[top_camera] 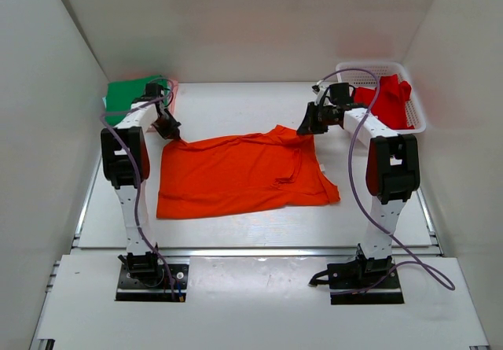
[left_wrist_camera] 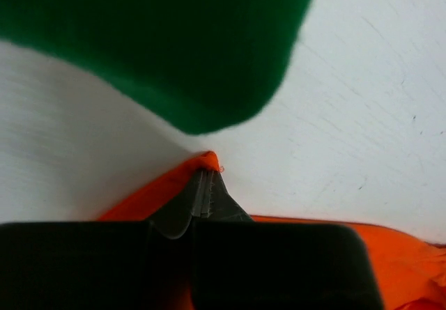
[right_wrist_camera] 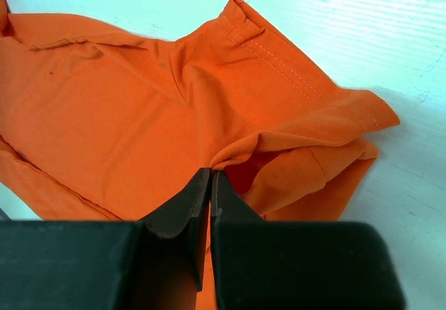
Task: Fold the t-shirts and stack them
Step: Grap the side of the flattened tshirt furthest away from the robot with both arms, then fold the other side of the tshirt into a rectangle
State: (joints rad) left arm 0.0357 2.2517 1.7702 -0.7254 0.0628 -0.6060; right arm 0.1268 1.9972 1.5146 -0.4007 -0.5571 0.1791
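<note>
Found the orange t-shirt spread mostly flat across the middle of the white surface, between the left arm and the right arm, its right end rumpled and folded over on itself. Saw the left jaws shut tight on the far left corner of that shirt, with a small peak of cloth pinched at the very tips in the left wrist view. Saw the right jaws likewise pressed together on a raised fold at the shirt's far right edge, just beside a hemmed sleeve. Noted the green t-shirt lying at the far left corner of the surface, near the left jaws but apart from the orange one. Noted the red t-shirt heaped in the white mesh basket at the far right corner, beyond the right arm.
</note>
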